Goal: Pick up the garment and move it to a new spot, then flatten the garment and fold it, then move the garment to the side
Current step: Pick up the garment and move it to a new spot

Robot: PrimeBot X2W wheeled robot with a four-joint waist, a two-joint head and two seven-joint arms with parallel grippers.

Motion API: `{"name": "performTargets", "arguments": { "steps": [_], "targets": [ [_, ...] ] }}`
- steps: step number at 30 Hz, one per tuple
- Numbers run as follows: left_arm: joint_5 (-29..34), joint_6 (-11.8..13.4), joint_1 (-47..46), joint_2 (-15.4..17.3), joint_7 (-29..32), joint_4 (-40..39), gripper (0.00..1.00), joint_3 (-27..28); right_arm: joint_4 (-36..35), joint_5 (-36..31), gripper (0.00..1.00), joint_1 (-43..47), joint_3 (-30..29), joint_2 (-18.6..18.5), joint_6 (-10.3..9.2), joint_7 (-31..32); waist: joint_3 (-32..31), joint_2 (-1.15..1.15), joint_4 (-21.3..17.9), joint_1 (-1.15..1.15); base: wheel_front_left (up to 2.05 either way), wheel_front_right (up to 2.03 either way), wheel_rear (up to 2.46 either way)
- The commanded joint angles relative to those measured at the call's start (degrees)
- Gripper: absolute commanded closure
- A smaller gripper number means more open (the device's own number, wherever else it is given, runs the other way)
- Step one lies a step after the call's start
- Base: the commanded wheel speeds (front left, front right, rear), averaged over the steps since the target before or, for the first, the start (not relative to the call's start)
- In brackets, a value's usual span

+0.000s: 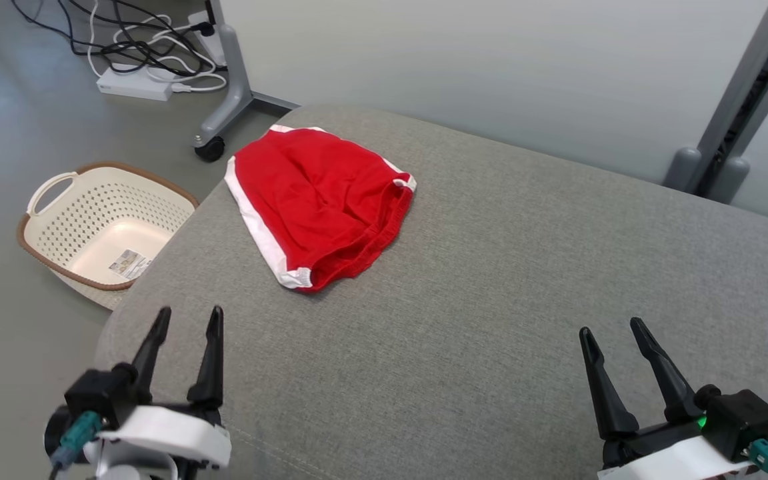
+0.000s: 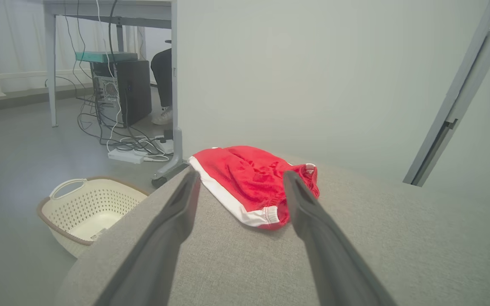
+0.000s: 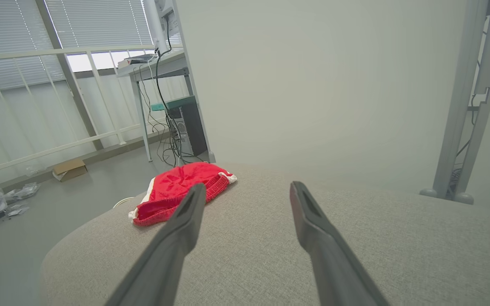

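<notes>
Red shorts bunched on grey cushion, ahead of left gripper, well apart; far ahead-left of right gripper. Both jaws spread, empty.

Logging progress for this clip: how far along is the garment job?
Done: unclear; the red garment lies rumpled near the far left corner of the cushion. In hand: nothing; left gripper and right gripper are open, apart from it. Left: likely flattening and folding.

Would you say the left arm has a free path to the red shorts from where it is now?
Probably yes: the open left gripper faces the red shorts across bare grey cushion, nothing between.
</notes>
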Motion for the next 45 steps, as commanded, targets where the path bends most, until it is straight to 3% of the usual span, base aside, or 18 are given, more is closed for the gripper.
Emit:
{"name": "performTargets", "arguments": {
  "steps": [1, 11, 26, 34, 43, 45],
  "targets": [
    [-0.4, -0.6, -1.9, 0.7, 0.7, -0.2, 0.00, -0.3, 0.3, 0.2, 0.00, -1.0, 0.1, -0.4, -0.01, -0.3, 0.8, 0.00, -1.0, 0.00, 0.00, 0.00, 0.00],
    [-8.7, -2.3, -11.3, 4.0, 8.3, 3.1, 0.00, -1.3, 0.6, 0.0, 0.00, -3.4, 0.8, -0.3, -0.01, -0.3, 4.3, 0.00, -6.3, 0.00, 0.00, 0.00, 0.00],
    [-22.3, -2.5, -25.7, 15.2, 18.6, 19.2, 0.00, -9.5, 1.9, -0.3, 0.00, -8.1, 3.2, 0.3, -0.01, -0.3, 9.8, 0.00, -16.2, 0.00, 0.00, 0.00, 0.00],
    [-29.0, -2.5, -29.7, 16.9, 23.5, 29.9, 0.00, -16.1, 2.0, -0.5, 0.00, -9.5, 4.0, 0.2, -0.01, -0.3, 11.8, 0.00, -19.1, 0.00, 0.00, 0.00, 0.00],
    [-30.7, -2.5, -31.9, 16.0, 27.6, 39.4, 0.00, -20.6, 2.2, -0.5, 0.00, -10.2, 4.1, 0.2, -0.01, -0.3, 12.5, 0.00, -20.0, 0.00, 0.00, 0.00, 0.00],
    [-31.7, -2.5, -33.1, 16.2, 27.3, 40.6, 0.36, -21.3, 2.0, -0.6, 0.00, -10.4, 3.9, 0.3, -0.01, -0.3, 12.8, 0.00, -20.1, 0.00, 0.00, 0.00, 0.00]
  ]
}}
